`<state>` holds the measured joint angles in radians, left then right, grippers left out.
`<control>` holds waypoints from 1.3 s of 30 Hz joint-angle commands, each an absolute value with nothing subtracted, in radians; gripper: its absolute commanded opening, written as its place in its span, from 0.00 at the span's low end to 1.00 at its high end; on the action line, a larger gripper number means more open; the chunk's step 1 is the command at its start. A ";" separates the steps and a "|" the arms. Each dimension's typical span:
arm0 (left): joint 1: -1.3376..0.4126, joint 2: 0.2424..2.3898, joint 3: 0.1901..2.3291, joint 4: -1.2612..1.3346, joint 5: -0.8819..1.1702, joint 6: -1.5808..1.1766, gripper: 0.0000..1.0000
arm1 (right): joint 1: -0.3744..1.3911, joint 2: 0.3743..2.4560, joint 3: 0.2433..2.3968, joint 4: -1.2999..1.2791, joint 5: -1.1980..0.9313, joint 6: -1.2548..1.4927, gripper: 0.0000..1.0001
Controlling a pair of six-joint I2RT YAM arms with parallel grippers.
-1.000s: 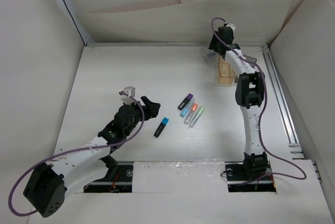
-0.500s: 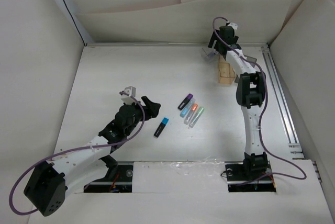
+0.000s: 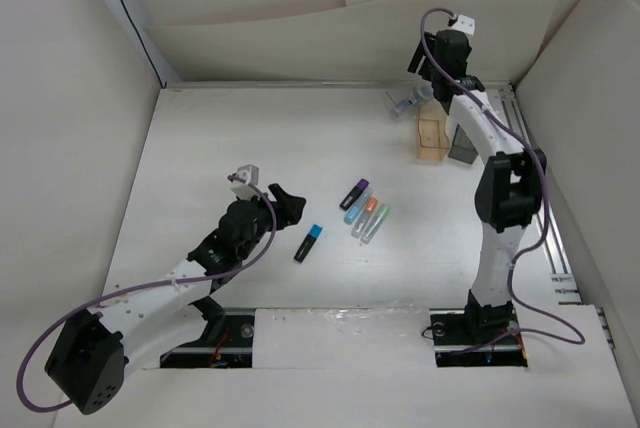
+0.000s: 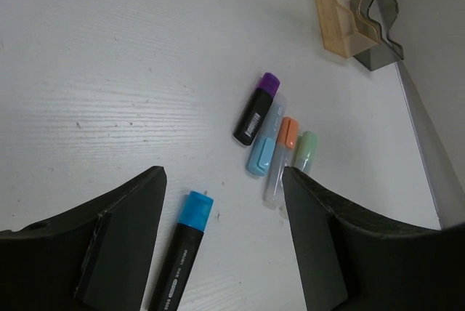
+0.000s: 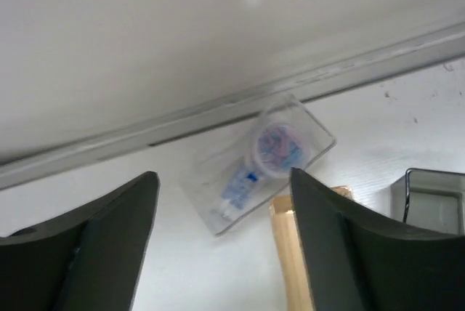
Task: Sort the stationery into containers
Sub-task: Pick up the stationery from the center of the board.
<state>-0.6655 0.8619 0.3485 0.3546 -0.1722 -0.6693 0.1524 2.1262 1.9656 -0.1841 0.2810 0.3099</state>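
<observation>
White tabletop [image 3: 200, 148] is occupied by a black plastic marker with a blue cap [image 4: 182, 253], laid just ahead of the left gripper [image 4: 224, 173], framed between its spread, empty jaws with its long axis pointing cap-forward, whereas the right gripper [image 5: 221, 202], likewise spread, is positioned well apart.
</observation>
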 commanded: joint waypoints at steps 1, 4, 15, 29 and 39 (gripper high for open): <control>-0.663 0.824 0.388 0.377 -0.173 -0.657 0.61 | 0.218 1.984 1.828 -0.089 0.288 0.305 0.76; -0.663 0.811 0.388 0.377 -0.173 -0.657 0.60 | 0.280 1.855 1.685 -0.089 0.288 0.317 0.30; -0.663 0.802 0.388 0.357 -0.173 -0.657 0.49 | 0.610 1.592 1.157 -0.192 0.344 0.364 0.00; -0.663 0.802 0.388 0.348 -0.173 -0.657 0.43 | 0.667 1.752 1.143 -0.216 0.330 0.453 0.67; -0.663 0.802 0.388 0.348 -0.164 -0.657 0.43 | 0.658 1.876 1.226 -0.170 0.299 0.439 0.61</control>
